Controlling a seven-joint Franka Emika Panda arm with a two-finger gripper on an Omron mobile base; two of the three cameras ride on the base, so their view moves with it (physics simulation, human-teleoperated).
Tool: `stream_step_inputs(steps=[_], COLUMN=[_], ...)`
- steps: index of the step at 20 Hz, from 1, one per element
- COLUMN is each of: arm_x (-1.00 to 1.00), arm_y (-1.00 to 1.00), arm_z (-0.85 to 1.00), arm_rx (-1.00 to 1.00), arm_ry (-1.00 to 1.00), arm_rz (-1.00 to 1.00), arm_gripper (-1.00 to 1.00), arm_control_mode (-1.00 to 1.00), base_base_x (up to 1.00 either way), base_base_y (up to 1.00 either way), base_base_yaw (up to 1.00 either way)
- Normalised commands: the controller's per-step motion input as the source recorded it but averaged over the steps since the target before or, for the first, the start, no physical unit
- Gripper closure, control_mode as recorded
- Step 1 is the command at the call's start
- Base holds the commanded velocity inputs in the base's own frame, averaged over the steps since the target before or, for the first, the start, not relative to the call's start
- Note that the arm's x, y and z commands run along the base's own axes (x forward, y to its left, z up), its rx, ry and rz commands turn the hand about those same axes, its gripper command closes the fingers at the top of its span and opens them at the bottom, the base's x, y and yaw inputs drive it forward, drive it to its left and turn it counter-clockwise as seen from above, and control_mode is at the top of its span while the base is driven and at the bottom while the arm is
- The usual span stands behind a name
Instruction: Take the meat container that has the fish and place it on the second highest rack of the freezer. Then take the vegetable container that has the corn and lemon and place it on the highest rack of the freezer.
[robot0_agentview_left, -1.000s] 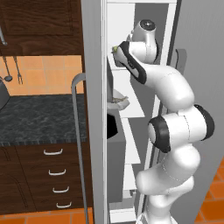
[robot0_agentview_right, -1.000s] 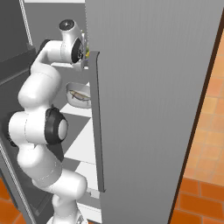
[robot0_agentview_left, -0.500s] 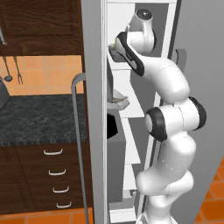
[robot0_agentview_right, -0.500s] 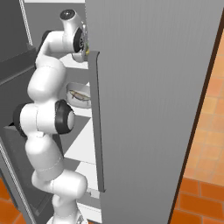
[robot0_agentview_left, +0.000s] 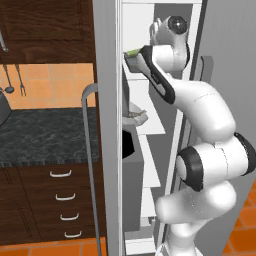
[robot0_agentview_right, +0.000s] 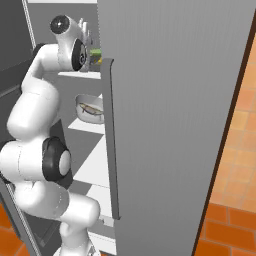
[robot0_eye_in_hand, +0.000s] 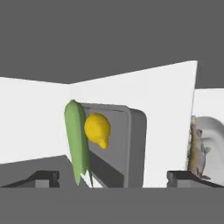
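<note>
Both containers shelved: fish dish (robot0_agentview_right: 91, 109) on second rack, corn (robot0_eye_in_hand: 77, 141) and lemon (robot0_eye_in_hand: 97, 130) tray on top; tool (robot0_eye_in_hand: 113, 176) spread, holding nothing.

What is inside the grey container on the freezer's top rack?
In the hand view, the container holds a green corn cob and a yellow lemon. The corn hides part of the container's floor.

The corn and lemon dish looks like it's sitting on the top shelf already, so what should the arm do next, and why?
Probably draw the hand straight back out of the freezer. The gripper stands open, its tips on either side of the vegetable container with the corn and lemon, on the highest rack; the fish lies one rack below.
</note>
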Motion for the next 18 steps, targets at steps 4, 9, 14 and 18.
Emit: stream_step_inputs(steps=[4, 9, 14, 18], arm_x=[-1.0, -1.0, -1.0, -1.0], arm_y=[0.0, 0.0, 0.0, 0.0], arm_z=[0.0, -0.01, -0.16, -0.31], arm_rx=[0.0, 0.0, 0.0, 0.0], arm_ry=[-0.18, -0.1, -0.03, 0.0], arm_rz=[0.0, 0.0, 0.0, 0.0], arm_gripper=[-1.0, -1.0, -1.0, -1.0], arm_control_mode=[-1.0, -1.0, -1.0, -1.0], base_base_x=[0.0, 0.0, 0.0, 0.0], base_base_y=[0.0, 0.0, 0.0, 0.0], base_base_yaw=[0.0, 0.0, 0.0, 0.0])
